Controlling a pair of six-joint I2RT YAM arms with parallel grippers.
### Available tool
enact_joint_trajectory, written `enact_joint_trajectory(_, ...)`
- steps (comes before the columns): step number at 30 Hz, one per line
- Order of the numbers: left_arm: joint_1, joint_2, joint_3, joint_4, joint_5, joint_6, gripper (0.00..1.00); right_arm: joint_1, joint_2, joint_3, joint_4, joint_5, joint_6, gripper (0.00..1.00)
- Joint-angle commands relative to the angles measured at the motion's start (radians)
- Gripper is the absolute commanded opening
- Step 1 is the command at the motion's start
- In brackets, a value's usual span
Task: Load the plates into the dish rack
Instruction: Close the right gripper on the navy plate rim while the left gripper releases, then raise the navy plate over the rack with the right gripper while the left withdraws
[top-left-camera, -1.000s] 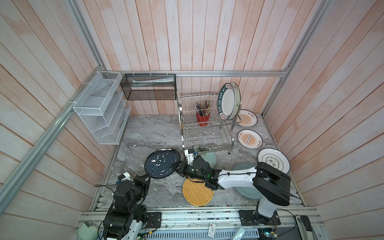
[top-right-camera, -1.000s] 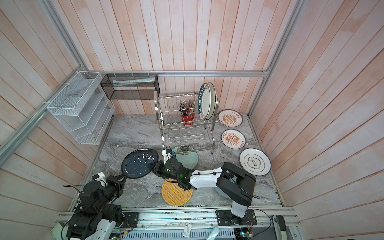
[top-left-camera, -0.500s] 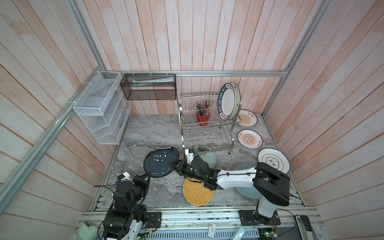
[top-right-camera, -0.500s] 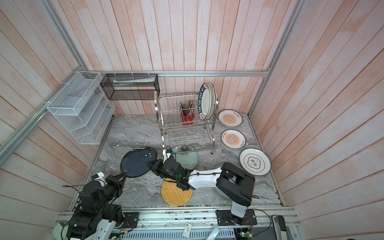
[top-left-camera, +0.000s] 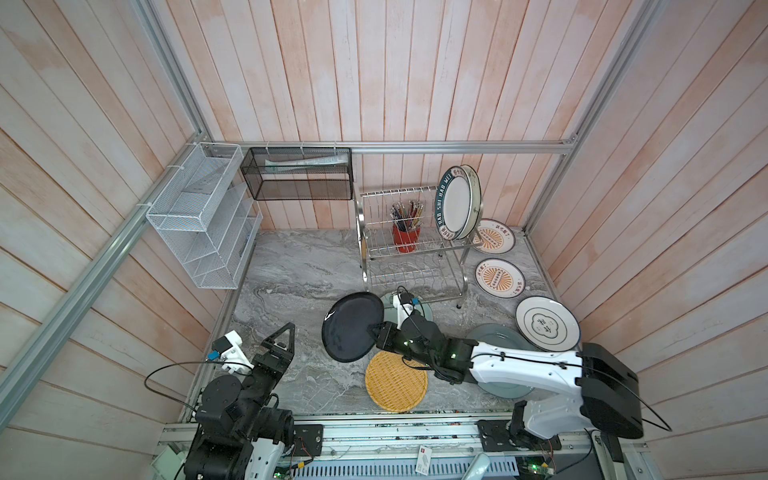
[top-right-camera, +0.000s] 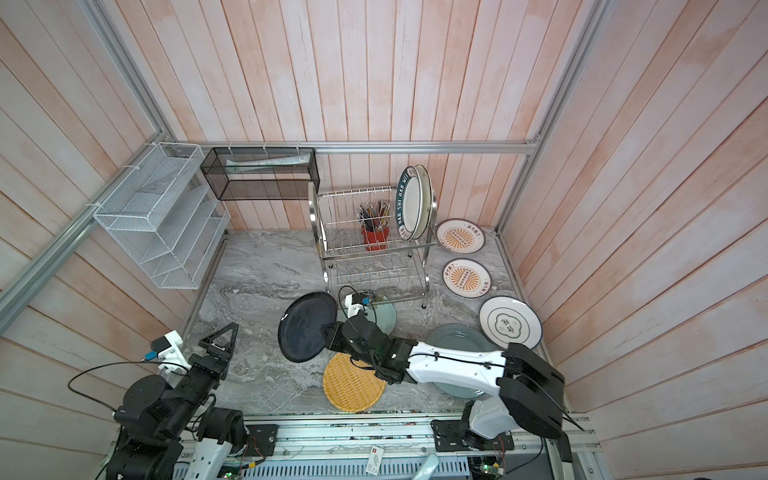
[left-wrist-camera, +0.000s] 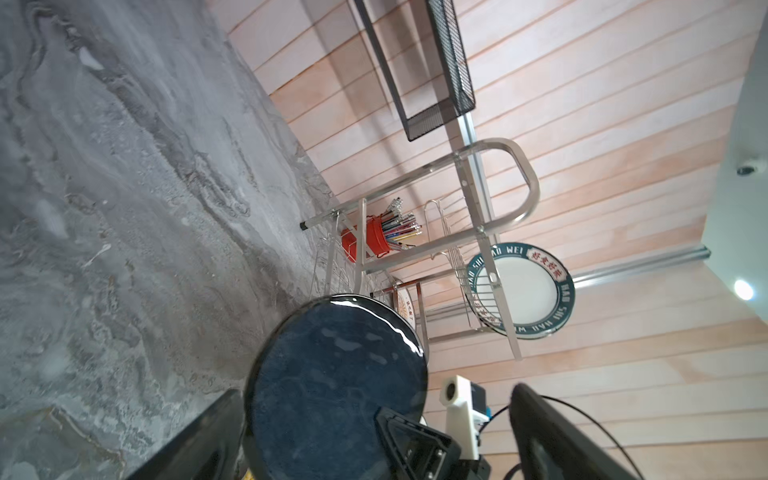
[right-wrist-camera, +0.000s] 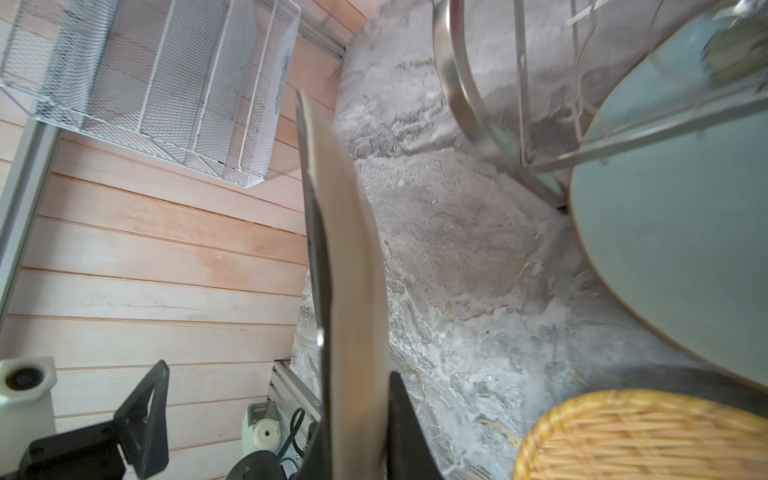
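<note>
- Right pincer (top-left-camera: 374, 332) is pinching the rim of the black plate (top-left-camera: 351, 326), jaws pressed on both faces. The plate is tipped steeply on edge over the middle of the table (top-left-camera: 291, 266), just in front of the dish rack (top-left-camera: 409, 253).
- Left pincer (top-left-camera: 279, 336) waits near the table's front left corner, fingers spread wide, holding nothing.
- That rack stands toward the back edge, with a green-rimmed plate (top-left-camera: 455, 208) and another behind it upright at the right end of the upper tier, beside the red cup (top-left-camera: 405, 239).
- Step in hand, by my reading: carrying the black plate to a slot.
- Next it needs squaring upright, edge lined up between two prongs and clear of the arched handle, then a gentle lowering before release.
- The woven yellow plate (top-left-camera: 396, 382) lies flat by the front edge, waiting.
</note>
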Motion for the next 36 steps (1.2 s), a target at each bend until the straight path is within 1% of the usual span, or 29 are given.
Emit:
enact_joint_trajectory(1,-0.005,0.077,0.008,0.111,0.133,0.203,1.0,-0.004,-0.154,0.017,-0.087,0.069,-0.181,0.0)
enact_joint_trajectory(6,-0.005,0.226,0.03,0.254,0.34,0.37,1.0,-0.004,-0.353,0.035,-0.301,0.091,-0.305,0.0)
enact_joint_trajectory(9,-0.005,0.324,0.055,0.277,0.414,0.446,1.0,-0.003,-0.455,0.071,-0.416,0.106,-0.381,0.0)
enact_joint_trajectory(11,-0.005,0.368,0.056,0.308,0.455,0.475,1.0,-0.003,-0.508,0.096,-0.477,0.127,-0.416,0.0)
enact_joint_trajectory(16,-0.005,0.423,0.043,0.372,0.536,0.528,1.0,-0.003,-0.576,0.2,-0.611,0.181,-0.509,0.0)
enact_joint_trajectory(18,-0.005,0.433,0.037,0.367,0.562,0.561,1.0,-0.003,-0.57,0.269,-0.664,0.203,-0.549,0.0)
enact_joint_trajectory(22,-0.005,0.421,0.024,0.318,0.562,0.63,1.0,-0.003,-0.529,0.411,-0.72,0.27,-0.618,0.0)
enact_joint_trajectory(26,-0.005,0.379,0.009,0.323,0.567,0.647,1.0,-0.003,-0.457,0.56,-0.742,0.345,-0.7,0.0)
enact_joint_trajectory(30,-0.005,0.364,0.004,0.357,0.577,0.672,1.0,-0.004,-0.361,0.734,-0.742,0.441,-0.809,0.0)
enact_joint_trajectory(33,-0.003,0.357,-0.015,0.375,0.554,0.681,1.0,-0.003,-0.271,0.874,-0.74,0.529,-0.902,0.0)
enact_joint_trajectory(36,0.001,0.344,-0.037,0.407,0.56,0.668,1.0,-0.007,-0.197,0.967,-0.688,0.617,-1.013,0.0)
